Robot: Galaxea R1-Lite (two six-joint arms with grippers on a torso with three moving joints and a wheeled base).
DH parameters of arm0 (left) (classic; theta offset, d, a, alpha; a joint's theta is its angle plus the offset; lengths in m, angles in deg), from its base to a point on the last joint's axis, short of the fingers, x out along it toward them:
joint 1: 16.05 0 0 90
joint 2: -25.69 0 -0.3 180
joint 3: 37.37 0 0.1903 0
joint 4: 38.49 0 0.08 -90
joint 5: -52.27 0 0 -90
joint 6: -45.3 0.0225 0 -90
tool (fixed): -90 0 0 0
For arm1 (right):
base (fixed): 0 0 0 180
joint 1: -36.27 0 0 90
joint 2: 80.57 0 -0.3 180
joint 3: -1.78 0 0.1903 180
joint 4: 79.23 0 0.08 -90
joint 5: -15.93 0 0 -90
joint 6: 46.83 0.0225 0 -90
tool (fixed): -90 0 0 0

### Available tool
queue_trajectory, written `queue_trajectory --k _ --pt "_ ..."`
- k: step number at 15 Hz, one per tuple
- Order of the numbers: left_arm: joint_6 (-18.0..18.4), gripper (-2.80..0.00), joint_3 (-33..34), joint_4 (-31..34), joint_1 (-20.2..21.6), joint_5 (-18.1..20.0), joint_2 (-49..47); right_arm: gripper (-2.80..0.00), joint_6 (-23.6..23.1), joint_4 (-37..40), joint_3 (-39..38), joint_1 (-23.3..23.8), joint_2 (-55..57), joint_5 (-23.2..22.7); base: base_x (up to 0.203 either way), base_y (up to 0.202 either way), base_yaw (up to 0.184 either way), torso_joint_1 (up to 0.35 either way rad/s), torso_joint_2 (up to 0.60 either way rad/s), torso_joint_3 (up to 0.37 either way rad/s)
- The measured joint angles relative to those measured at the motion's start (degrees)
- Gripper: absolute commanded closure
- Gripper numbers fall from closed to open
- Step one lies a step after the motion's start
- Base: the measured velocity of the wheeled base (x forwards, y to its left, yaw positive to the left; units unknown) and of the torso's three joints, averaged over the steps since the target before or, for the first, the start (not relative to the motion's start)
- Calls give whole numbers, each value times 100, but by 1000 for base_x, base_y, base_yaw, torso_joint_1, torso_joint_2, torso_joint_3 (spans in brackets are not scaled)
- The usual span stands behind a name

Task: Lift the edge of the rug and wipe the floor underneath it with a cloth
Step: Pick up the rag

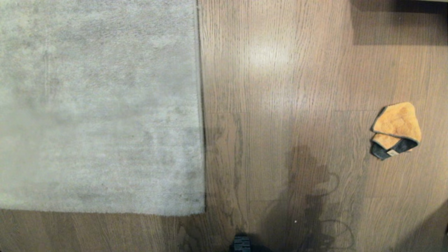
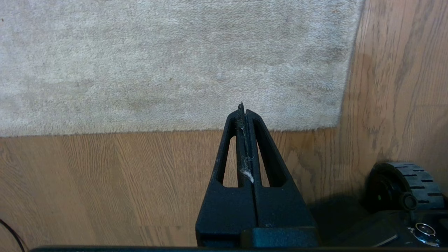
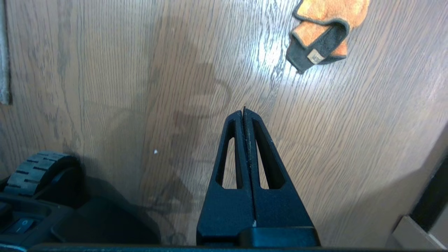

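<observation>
Both claws pressed together, empty: left gripper, right gripper | cloth right of frame on floor | rug edge flat, centre-left | we risk dragging the rug, pinching only pile.

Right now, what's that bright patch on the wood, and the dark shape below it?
Head view: a lamp's glare on the floor, and the robot's own shadow lower down. Right wrist view: the same glare beside the cloth, with the shadow beyond the shut right pincer. Left wrist view: even light on the rug edge, no glare.
</observation>
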Motion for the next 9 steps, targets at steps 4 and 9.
queue_trajectory --k 4,9 --pt "1 0 0 -1 0 0 0 0 -235 1089 667 0 10 1 0 0 0 0 0 0" --pt "2 0 0 0 0 0 0 0 -241 1299 1042 -7 777 -2 0 0 0 0 0 0"
